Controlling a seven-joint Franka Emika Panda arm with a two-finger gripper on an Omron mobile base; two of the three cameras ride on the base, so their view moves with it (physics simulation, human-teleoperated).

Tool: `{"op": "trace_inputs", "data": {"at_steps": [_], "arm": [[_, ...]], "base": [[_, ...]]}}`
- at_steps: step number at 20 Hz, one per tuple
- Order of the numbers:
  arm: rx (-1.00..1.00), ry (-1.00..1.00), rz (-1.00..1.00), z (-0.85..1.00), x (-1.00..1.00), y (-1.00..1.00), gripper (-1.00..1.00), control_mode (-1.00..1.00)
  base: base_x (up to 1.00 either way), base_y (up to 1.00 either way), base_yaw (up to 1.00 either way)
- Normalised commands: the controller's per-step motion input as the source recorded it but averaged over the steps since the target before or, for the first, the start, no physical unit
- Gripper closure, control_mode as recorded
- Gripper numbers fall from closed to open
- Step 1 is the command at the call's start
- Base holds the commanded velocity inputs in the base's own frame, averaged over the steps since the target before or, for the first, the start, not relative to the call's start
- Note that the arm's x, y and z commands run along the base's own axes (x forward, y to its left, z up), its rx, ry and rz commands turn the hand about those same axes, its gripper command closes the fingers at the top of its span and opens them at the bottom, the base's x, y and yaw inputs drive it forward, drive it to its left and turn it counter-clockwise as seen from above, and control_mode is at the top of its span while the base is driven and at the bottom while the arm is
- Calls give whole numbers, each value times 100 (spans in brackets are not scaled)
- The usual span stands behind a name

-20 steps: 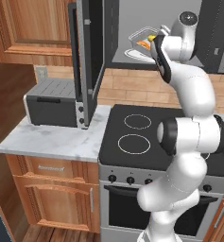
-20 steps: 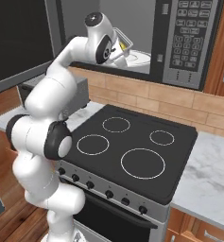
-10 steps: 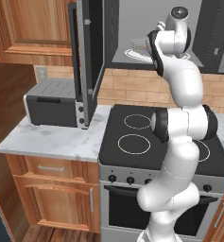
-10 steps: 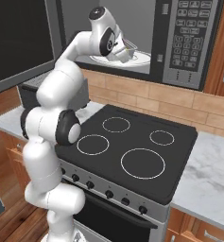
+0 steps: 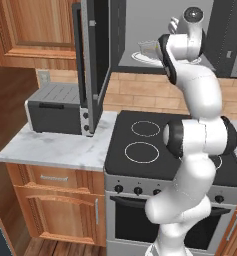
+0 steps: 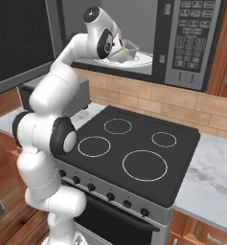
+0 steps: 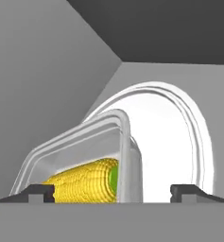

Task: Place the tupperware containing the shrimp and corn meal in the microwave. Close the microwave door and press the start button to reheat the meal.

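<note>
The tupperware sits on the white turntable plate inside the microwave, with a yellow corn chunk showing through its clear wall. In the right base view the tub rests on the plate just in front of the gripper. In the hand view the two dark fingertips stand wide apart at either side, one beside the tub's near end, the other over bare plate; nothing is clamped between them. A second ago the jaws were nearly together and the tub hung at the cavity's mouth; since then the arm has reached further in, the tub has come to rest on the plate and the jaws have spread. The microwave door stands swung open to the left. Below lie a black stove top, a marble counter carrying a grey toaster oven, and wooden cabinets.
</note>
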Motion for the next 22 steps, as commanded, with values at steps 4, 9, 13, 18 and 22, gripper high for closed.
{"op": "trace_inputs", "data": {"at_steps": [4, 9, 13, 18, 22], "arm": [[-1, -10, 0, 11, -72, 0, -100, -100], [-3, -6, 0, 9, -63, 0, -100, -100], [-4, -12, 0, 5, -77, -3, -100, -100], [0, -14, 5, 1, -80, -24, -100, -100], [0, -14, 6, 1, -74, -8, -100, -100]], "base": [[0, 0, 0], [0, 0, 0], [0, 0, 0], [0, 0, 0], [0, 0, 0]]}}
